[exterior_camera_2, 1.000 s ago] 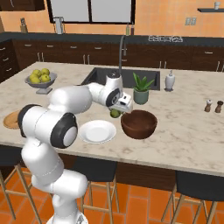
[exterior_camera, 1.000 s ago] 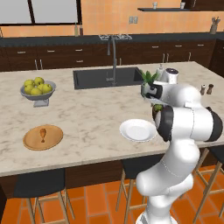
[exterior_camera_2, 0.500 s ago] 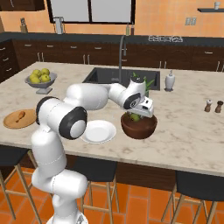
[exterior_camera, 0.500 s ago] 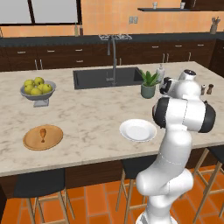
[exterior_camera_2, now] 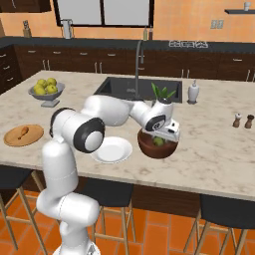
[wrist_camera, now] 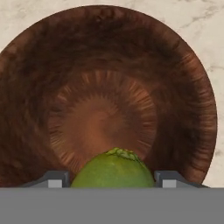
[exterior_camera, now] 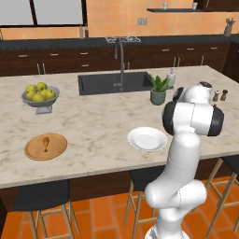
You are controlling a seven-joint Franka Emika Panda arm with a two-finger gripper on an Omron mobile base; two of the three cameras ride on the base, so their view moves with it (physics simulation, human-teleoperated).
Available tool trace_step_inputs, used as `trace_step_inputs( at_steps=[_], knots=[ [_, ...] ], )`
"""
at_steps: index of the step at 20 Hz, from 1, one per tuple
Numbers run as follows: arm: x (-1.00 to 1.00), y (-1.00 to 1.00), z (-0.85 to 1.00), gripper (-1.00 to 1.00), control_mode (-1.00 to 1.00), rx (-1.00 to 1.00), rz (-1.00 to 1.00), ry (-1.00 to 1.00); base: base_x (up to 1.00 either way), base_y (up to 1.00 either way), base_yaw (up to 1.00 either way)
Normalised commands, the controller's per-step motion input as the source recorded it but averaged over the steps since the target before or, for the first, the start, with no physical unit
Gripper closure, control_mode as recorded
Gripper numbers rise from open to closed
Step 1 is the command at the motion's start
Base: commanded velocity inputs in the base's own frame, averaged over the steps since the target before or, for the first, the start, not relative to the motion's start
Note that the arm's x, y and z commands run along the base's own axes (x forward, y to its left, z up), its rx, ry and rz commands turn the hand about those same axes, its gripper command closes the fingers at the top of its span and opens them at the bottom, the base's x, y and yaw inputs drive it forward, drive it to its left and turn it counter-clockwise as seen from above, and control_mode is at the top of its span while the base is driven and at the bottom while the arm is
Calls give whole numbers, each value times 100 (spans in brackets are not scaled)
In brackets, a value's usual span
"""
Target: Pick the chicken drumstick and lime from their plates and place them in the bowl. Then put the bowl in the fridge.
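My gripper (exterior_camera_2: pixel 162 135) hangs just over the dark reddish-brown bowl (exterior_camera_2: pixel 149 148), shut on the lime (exterior_camera_2: pixel 158 142). In the hand view the lime (wrist_camera: pixel 113 168) sits between the two fingertips of the gripper (wrist_camera: pixel 113 179), above the inside of the bowl (wrist_camera: pixel 100 118). The white plate (exterior_camera_2: pixel 112 149) lies bare to the left of the bowl. On the tan wooden plate (exterior_camera: pixel 32 151) at the counter's left lies the chicken drumstick (exterior_camera: pixel 45 141); the same drumstick (exterior_camera_2: pixel 20 132) rests on its wooden plate (exterior_camera_2: pixel 32 138) in the right base view. The fridge is out of view.
A grey footed bowl of yellow-green fruits (exterior_camera: pixel 39 94) stands at the back left. The sink (exterior_camera: pixel 114 83) with its tap, a potted plant (exterior_camera: pixel 158 91) and a white bottle (exterior_camera_2: pixel 193 92) lie behind the bowl. Salt and pepper shakers (exterior_camera_2: pixel 242 120) stand at the right.
The arm has swung to the right with the lime, from above the white plate to over the bowl. The grip on the lime has stayed the same.
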Motion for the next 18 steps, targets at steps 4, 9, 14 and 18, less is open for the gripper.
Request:
trace_step_inputs(
  at_steps=[4, 9, 14, 18],
  knots=[
    [0, 12, -31, 100, -100, -3, 0, 0, 0, 0, 0],
    [0, 0, 0, -100, -100, 0, 0, 0, 0, 0, 0],
    [0, 0, 0, -100, -100, 0, 0, 0, 0, 0, 0],
    [0, 0, 0, -100, -100, 0, 0, 0, 0, 0, 0]
  ],
)
